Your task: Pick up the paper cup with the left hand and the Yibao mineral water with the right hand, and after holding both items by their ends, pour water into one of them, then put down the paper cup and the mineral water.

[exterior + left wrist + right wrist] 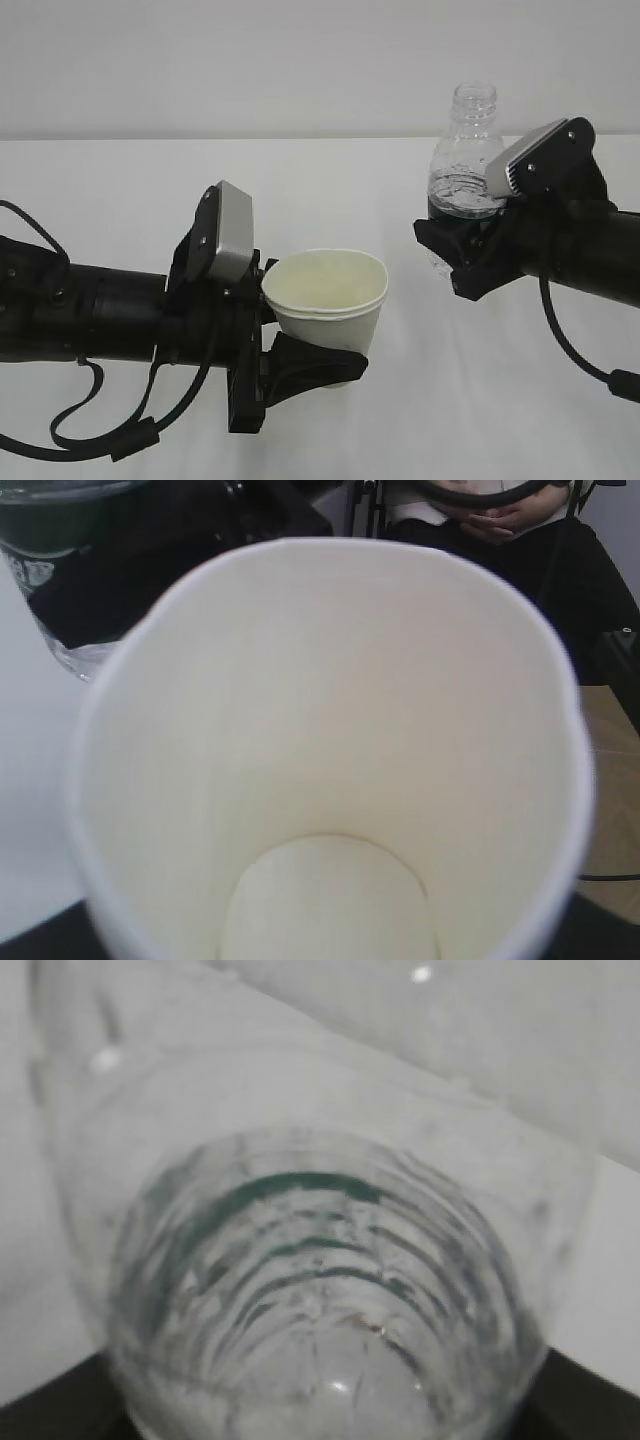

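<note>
- Your left hand [300, 362] grips the paper cup [328, 300] low on its wall, mouth up and tipped a little toward the camera.
- Your right hand [462, 240] clamps the Yibao mineral water [465, 165] around its lower body, upright, neck open.
- The bottle sits right of the cup and higher, well apart; the pour must tip its long axis leftward.
- No readable lettering; the green band is mostly hidden.

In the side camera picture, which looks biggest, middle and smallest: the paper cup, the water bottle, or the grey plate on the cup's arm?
1. White tapered paper cup and clear ribbed plastic water bottle: too alike, bottle partly hidden.
2. Grey rectangular plate: smallest.
</note>
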